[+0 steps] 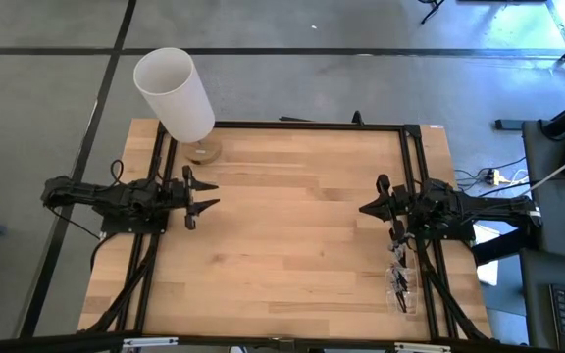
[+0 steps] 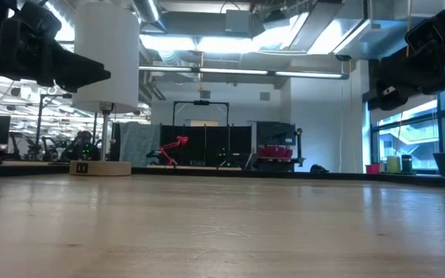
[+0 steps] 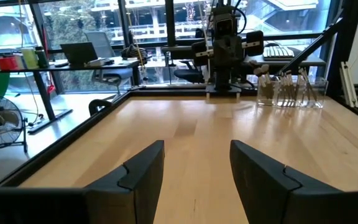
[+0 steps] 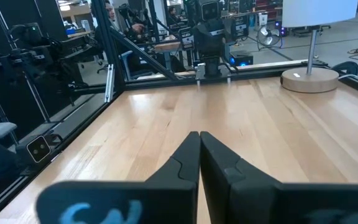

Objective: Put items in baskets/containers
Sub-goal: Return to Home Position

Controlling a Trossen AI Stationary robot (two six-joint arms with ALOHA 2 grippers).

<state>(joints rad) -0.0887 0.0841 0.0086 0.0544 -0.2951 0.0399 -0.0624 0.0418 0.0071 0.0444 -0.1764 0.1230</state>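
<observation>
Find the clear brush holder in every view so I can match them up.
High view: holder at the table's right edge, below the right arm in the picture.
Low view: not in it.
Left wrist view: holder across the table, beside the right arm.
Right wrist view: not in it.
Landmark: the right arm, next to the holder in both views that show it.

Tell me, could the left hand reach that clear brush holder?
Probably not: nothing blocks it, but the holder sits beside the right arm, far across the table from the left hand.
</observation>
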